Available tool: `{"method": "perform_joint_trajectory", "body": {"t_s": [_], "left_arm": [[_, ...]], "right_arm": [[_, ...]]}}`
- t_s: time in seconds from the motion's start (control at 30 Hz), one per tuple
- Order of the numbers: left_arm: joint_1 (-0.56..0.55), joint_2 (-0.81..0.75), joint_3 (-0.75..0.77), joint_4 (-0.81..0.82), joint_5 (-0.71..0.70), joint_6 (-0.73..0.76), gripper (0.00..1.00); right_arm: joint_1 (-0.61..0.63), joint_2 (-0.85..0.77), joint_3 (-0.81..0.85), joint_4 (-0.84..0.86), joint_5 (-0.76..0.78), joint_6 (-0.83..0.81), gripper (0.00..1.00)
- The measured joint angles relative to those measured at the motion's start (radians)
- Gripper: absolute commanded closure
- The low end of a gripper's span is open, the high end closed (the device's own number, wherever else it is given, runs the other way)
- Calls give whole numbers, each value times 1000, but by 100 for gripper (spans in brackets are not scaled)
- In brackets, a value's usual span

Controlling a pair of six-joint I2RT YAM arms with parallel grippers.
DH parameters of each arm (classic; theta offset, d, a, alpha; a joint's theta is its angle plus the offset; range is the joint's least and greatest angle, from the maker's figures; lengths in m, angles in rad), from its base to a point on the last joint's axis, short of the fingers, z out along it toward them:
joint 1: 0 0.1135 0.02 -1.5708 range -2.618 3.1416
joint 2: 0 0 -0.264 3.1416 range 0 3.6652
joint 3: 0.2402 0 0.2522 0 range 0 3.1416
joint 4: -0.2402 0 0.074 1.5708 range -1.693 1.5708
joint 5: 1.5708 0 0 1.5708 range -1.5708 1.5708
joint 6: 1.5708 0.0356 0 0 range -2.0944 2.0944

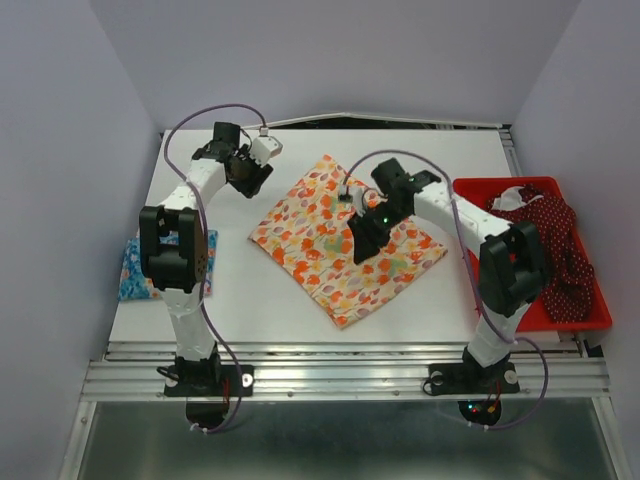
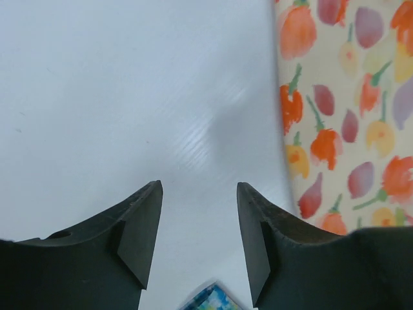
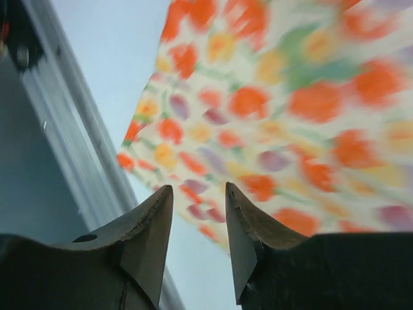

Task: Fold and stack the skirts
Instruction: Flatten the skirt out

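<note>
The left gripper point(image 2: 199, 187) is seen spread and empty, the cream-white skirt point(image 2: 348, 116) laid just right of it. The right gripper point(image 3: 199, 188) is held parted, nothing pinched, that skirt spread beneath it.

From my feed I see a white table point(image 1: 240, 300) with a smooth, faintly glossy top. A red tray point(image 1: 472, 195) sits at the table's right edge, and a ribbed aluminium rail point(image 1: 340, 375) runs along its near edge. Pale lilac walls point(image 1: 340, 60) enclose the table's left, far and right sides.
</note>
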Motion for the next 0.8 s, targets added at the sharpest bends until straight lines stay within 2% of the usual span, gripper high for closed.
{"method": "perform_joint_trajectory", "body": {"t_s": [0.17, 0.3, 0.43, 0.6, 0.7, 0.8], "left_arm": [[-45, -135, -40, -16, 73, -63, 41], [-94, -260, -160, -24, 109, -100, 43], [-145, -280, -283, -14, 135, -138, 46], [-159, -145, -314, -12, 128, -182, 47], [-151, -50, -275, -19, 92, -190, 49], [-134, 42, -142, -39, 62, -194, 51]], "right_arm": [[-198, 66, 316, 60, 48, 30, 58], [-323, 189, 405, 113, 163, -1, 59], [-344, 266, 343, 110, 254, -47, 59], [-322, 262, 188, 122, 307, -89, 60], [-314, 227, 82, 153, 314, -116, 60], [-310, 136, -57, 185, 287, -131, 60]]}}
